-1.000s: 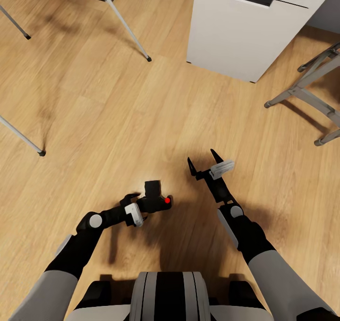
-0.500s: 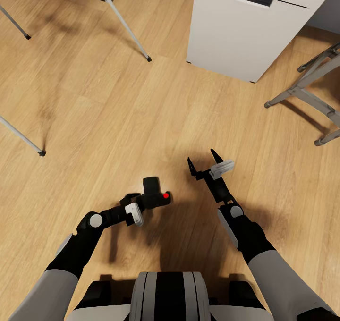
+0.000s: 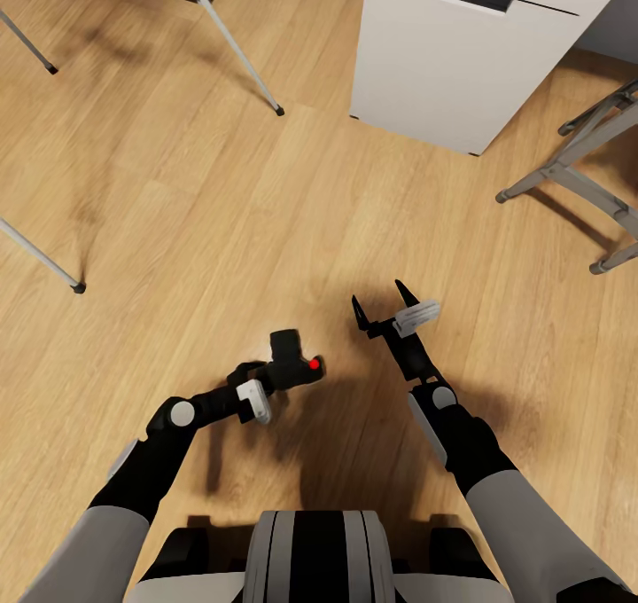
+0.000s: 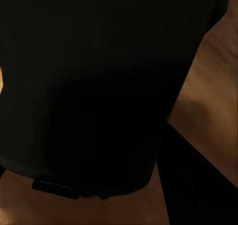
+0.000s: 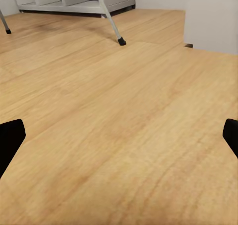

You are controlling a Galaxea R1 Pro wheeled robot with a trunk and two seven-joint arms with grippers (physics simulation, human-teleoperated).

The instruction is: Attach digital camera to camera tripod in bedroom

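We judge pickup done: our left gripper (image 3: 276, 374) pinches the camera (image 3: 291, 365), right gripper (image 3: 383, 307) spread empty, tripod (image 3: 237, 51) at eleven o'clock unmounted.

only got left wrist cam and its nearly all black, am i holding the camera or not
Observer: Yes. The head view shows the left claw shut on the camera, with its red dot facing up.
Operator: wheres the tripod
Observer: Ahead and to the left. One tripod leg ends on the floor close to the white cabinet.
Operator: right claw free
Observer: Yes. The right claw is open and empty, beside the camera.
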